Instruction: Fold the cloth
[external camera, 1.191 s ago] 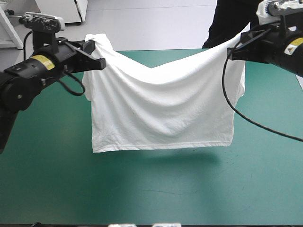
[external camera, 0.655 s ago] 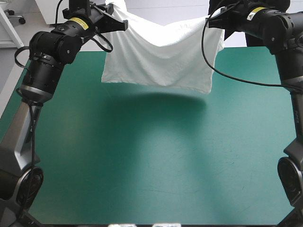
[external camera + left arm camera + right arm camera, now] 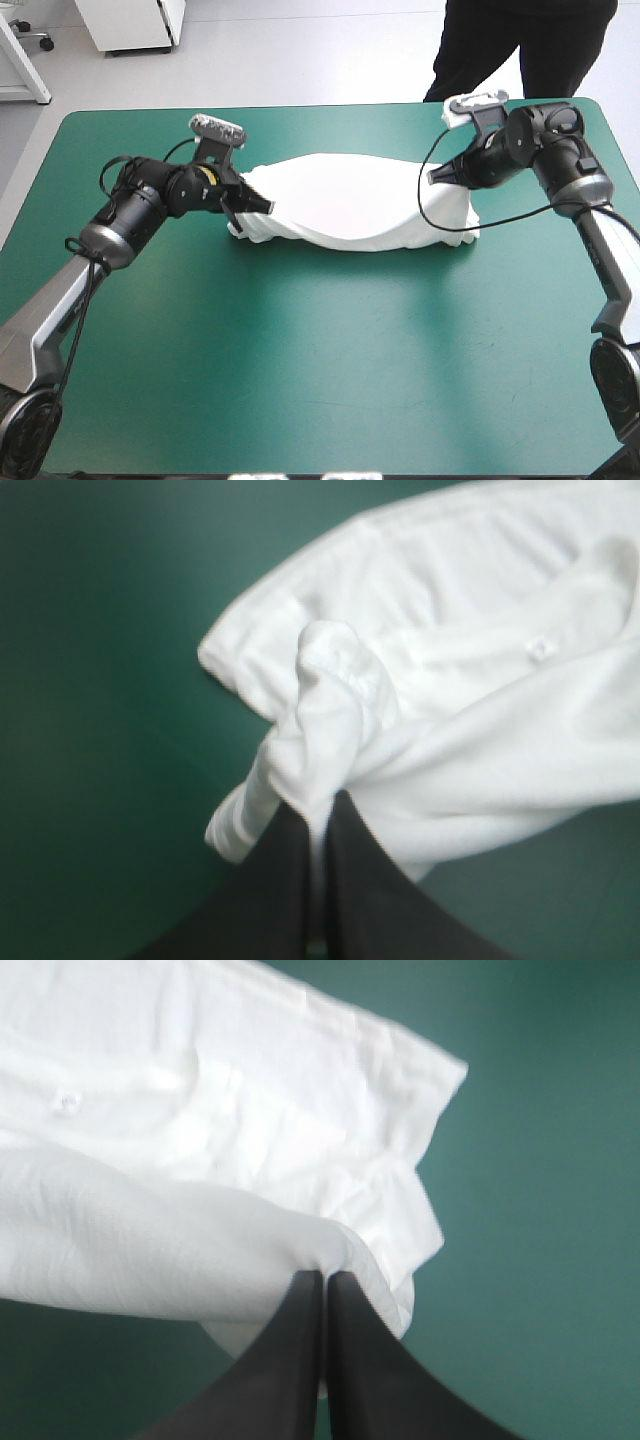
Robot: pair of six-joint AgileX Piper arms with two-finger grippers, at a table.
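Mid-spread, clamped at both ends: T-shirt (image 3: pixel 350 205) slumped on the teal-green cover (image 3: pixel 300 350) between left gripper (image 3: pixel 318 802) and right gripper (image 3: pixel 323 1278), fingers (image 3: pixel 280 880) pinched nearly closed on cloth. Next, probably: drawing it toward the near edge to lay it flat.

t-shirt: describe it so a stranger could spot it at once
On the teal-green table, look at the far half, between the two arms. The T-shirt lies there as a long white bundle, its ends pinched by the left gripper and right gripper. It is the only cloth there.
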